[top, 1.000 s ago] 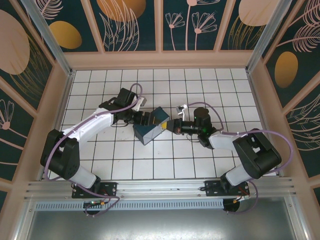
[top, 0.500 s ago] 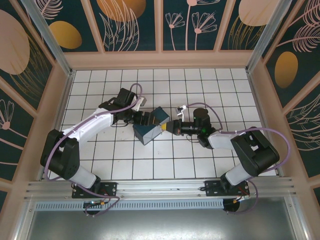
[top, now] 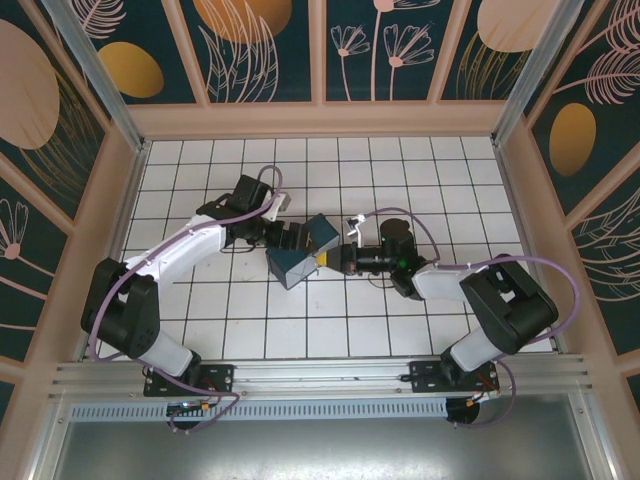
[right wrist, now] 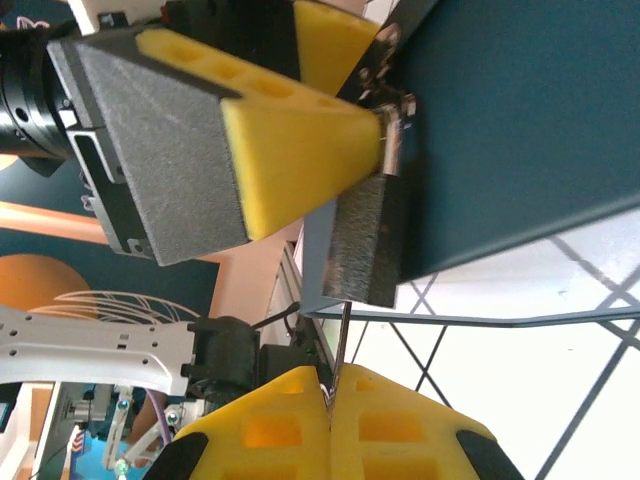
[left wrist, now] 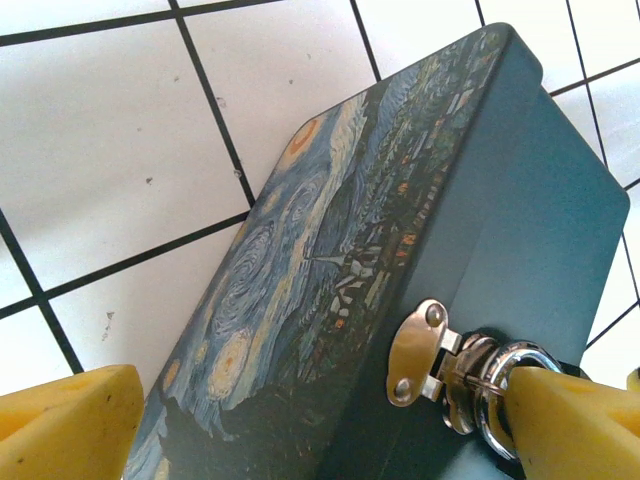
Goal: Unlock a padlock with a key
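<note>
Two small shifts since a second ago, as far as we can see from the overhead view. The right arm has slid a touch toward the left of the frame, so the right gripper (top: 344, 258) now sits tighter against the blue painted box (top: 298, 264). The box itself looks like it stayed put near the middle of the tiled floor (top: 430, 170).

Now the good stuff. In the right wrist view, that gripper's yellow fingers (right wrist: 400, 440) at the bottom of the frame are pressed together on the key (right wrist: 341, 345), a thin blade poking straight up out of them. Its tip meets the lower edge of the padlock (right wrist: 362, 245), just above it in mid frame. We can't tell whether it's actually in the keyhole. The padlock's shackle (left wrist: 497, 398) is hooked through the box's hasp (left wrist: 418, 352), at the lower right of the left wrist view.

The left gripper (left wrist: 325, 400) has its jaws spread wide, straddling the box, with one pad right up against the shackle.
</note>
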`<state>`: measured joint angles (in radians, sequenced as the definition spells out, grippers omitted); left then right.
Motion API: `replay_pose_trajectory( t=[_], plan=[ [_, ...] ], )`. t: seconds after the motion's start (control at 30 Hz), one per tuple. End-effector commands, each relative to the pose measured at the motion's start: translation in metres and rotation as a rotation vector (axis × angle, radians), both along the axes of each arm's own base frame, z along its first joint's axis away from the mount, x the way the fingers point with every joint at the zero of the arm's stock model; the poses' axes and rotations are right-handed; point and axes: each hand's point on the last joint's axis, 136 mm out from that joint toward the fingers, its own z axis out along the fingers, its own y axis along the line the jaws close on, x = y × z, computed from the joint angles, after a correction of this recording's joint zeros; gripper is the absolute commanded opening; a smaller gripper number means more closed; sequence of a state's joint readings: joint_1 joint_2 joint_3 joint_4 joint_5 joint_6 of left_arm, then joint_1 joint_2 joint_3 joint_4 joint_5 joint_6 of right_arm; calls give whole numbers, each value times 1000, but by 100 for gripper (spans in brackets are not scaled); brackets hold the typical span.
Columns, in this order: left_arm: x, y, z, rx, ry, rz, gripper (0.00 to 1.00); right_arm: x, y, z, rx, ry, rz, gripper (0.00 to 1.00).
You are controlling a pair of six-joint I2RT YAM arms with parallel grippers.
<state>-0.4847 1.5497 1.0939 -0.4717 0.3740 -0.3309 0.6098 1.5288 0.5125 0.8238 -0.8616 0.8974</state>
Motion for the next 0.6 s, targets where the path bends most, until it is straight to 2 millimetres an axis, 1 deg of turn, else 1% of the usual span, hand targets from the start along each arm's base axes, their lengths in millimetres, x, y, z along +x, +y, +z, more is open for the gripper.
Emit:
replay_pose_trajectory(
  t=[0.0, 0.13, 0.37, 0.47, 0.57],
  plan=[
    [1, -7, 3, -24, 9, 1, 93, 5, 4, 21, 33, -57, -13, 0],
    [1, -8, 8, -36, 1, 3, 93, 6, 0, 19, 11, -56, -30, 0],
    [6, -8, 23, -38, -36, 9, 93, -2, -11, 15, 14, -47, -60, 0],
    [13, -1, 26, 12, -66, 15, 93, 2, -13, 12, 17, -52, -79, 0],
    [16, -1, 24, 29, -65, 12, 93, 5, -15, 9, 28, -53, -83, 0]
  ],
)
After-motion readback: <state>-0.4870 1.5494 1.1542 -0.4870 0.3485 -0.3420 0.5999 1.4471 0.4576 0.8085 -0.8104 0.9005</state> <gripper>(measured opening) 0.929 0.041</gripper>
